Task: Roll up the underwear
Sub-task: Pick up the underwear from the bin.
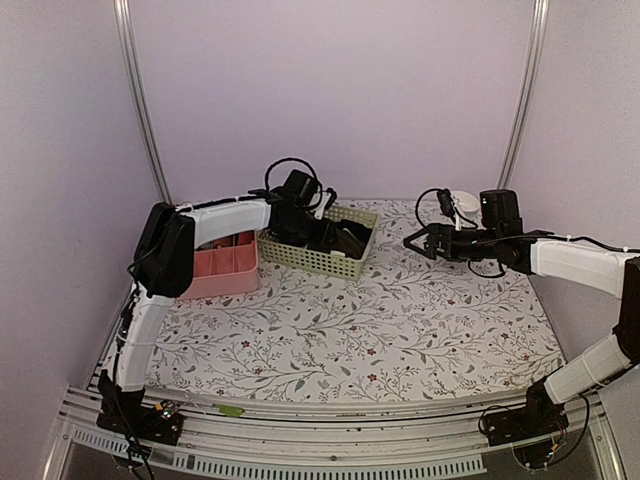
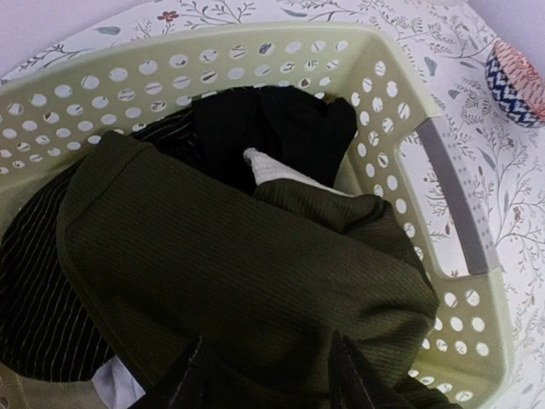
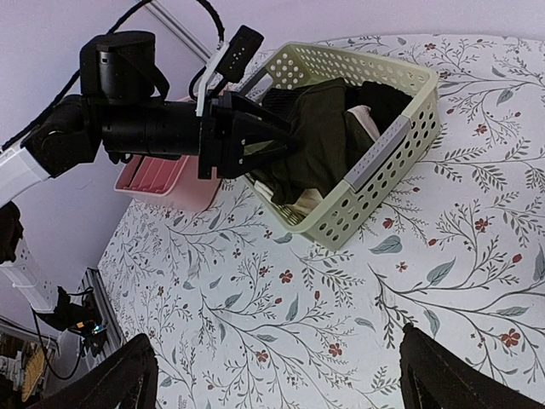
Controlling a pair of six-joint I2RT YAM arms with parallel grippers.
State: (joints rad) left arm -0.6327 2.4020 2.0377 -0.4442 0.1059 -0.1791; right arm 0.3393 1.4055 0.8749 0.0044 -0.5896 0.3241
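**Left gripper (image 2: 274, 379) digs into underwear (image 2: 247, 264) in basket (image 2: 464, 298)**

Its jaws stood partly apart, sunk in the olive-dark cloth lying uppermost; whether they had pinched it could not be told. Right gripper (image 3: 281, 375) hung wide apart above the table (image 3: 341, 281). Best to pinch one garment only, then lift straight up. Crumpled, its long axis seemed to slant across the basket, cream waistband (image 2: 272, 166) at the far end.

You work under soft, even light from overhead with a faint lilac cast, and shadows on the tablecloth (image 1: 400, 320) are weak. Your top view is slightly grainy. In the left wrist view the black striped garment (image 2: 43, 298) loses detail, and the left gripper's fingers (image 2: 192, 379) blur at the near edge.
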